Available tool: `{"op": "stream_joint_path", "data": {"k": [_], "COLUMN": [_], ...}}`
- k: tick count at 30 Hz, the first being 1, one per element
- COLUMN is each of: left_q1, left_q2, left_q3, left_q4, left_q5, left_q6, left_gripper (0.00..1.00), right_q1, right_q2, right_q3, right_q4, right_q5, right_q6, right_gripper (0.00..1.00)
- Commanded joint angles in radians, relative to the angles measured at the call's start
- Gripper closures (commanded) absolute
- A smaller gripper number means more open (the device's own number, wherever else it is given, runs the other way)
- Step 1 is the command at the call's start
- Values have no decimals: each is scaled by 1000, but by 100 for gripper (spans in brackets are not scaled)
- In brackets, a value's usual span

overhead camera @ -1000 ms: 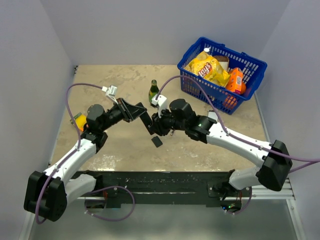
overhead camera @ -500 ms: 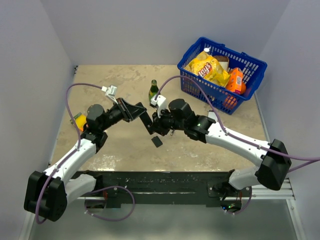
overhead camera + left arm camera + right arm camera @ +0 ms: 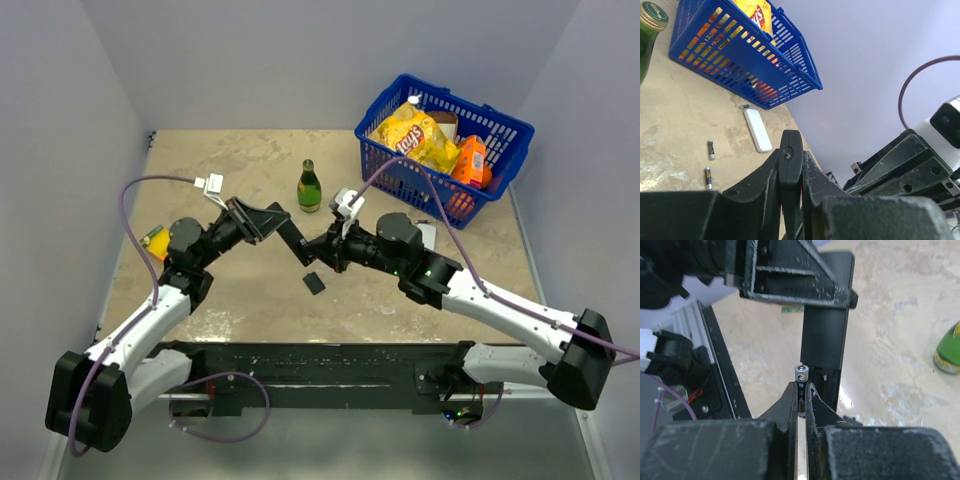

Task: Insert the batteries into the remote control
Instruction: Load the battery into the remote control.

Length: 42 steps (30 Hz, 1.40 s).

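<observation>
Two claws nearly touch above mid-surface, top view: left claw (image 3: 272,222) clamps remote control (image 3: 293,240) aloft | left wrist: two spare batteries (image 3: 711,149) lie toward left edge | right wrist: right claw (image 3: 801,390) pinches battery (image 3: 801,376) upright, parallel to remote control, just beside its end.

Red Lay's logo on the yellow chip bag (image 3: 418,135) inside the blue basket (image 3: 400,178), no other lettering legible anywhere

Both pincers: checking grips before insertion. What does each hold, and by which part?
The right pincer pinches a battery by its lower half, top end poking out. The left pincer clamps the remote control near one end.
</observation>
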Motion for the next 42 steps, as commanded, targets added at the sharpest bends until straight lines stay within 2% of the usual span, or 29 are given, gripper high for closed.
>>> {"op": "stream_joint_path", "data": {"k": [1, 9, 17, 33, 42], "left_q1": [-3, -4, -4, -4, -6], "left_q2": [-22, -19, -13, -30, -57], "left_q3": [-32, -57, -68, -84, -74], "left_q4": [131, 214, 256, 314, 371], "left_q5": [-20, -15, -19, -110, -129], "left_q6": [-111, -178, -205, -212, -202], "left_gripper": [100, 100, 100, 100, 100], "right_q1": [3, 1, 3, 15, 67], "right_q2": [-50, -15, -2, -12, 85], "right_q3": [-78, -115, -134, -102, -25], "right_q4": [239, 325, 320, 113, -24], "right_q5": [-2, -42, -27, -32, 2], "right_q6": [29, 31, 23, -8, -34], "right_gripper": [100, 100, 100, 100, 100]}}
